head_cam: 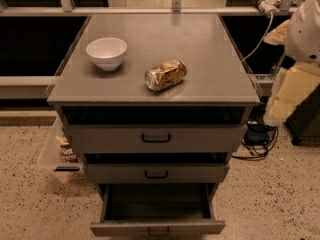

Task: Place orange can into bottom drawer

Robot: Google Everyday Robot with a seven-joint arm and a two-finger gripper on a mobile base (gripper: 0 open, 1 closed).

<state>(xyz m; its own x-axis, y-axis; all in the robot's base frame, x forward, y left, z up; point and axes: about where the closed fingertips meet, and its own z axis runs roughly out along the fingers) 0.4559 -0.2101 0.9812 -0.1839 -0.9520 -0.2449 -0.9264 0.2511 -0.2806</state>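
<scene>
The orange can [165, 75] lies on its side on the grey cabinet top [200, 49], near the front middle, its silver end facing left. It is dented, gold-orange with whitish patches. The bottom drawer [157, 209] is pulled open, dark and empty inside, with its black bar handle at the lower edge of the view. The two drawers above it are slightly ajar. My white and cream arm [295, 79] shows, at the right edge beside the cabinet and well away from the can. My gripper itself is in view.
A white bowl [106, 53] stands on the cabinet top left of the can. A clear plastic bin [59, 151] with small items sits on the floor at the cabinet's left. Cables and a dark box [257, 136] lie on the floor at the right.
</scene>
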